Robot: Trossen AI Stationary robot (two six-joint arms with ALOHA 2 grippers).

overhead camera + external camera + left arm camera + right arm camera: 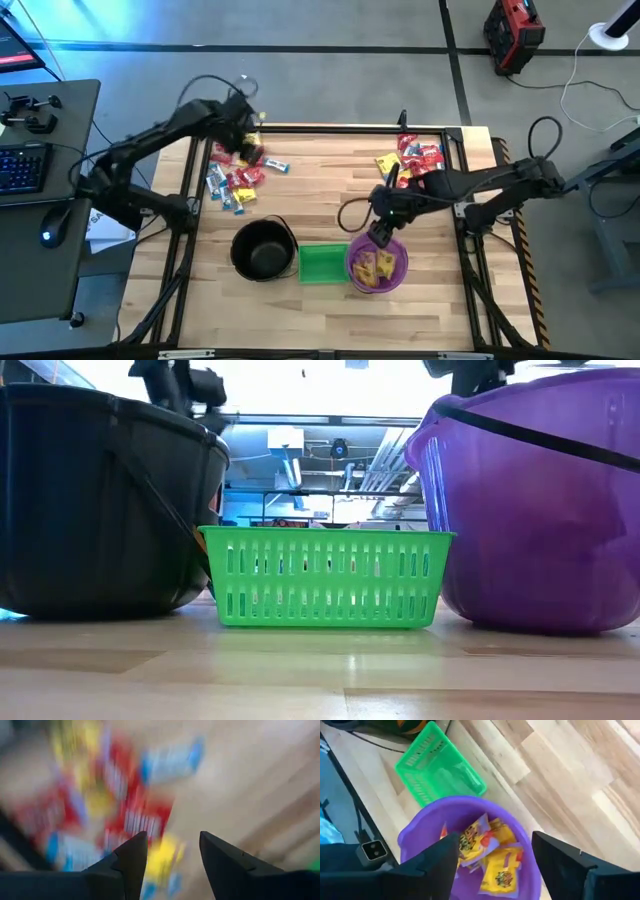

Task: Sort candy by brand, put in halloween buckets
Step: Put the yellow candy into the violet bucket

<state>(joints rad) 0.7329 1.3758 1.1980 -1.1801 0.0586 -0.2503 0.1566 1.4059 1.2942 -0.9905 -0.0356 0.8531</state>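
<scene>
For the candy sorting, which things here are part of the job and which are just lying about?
Job: left candy pile; right candy pile; black pail; green basket; purple bucket holding yellow candies; left pincer; right pincer.

Lying about: keyboard; mouse; red case.

Purple bucket (420,832) (yellow candies (492,855) inside), green basket (437,772) beside

Bright, even overhead light; blue glow at upper left; the left wrist view's candy (125,810) is motion-blurred.

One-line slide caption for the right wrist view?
Open right gripper above the purple bucket holding yellow candies; green basket beside it.
</scene>
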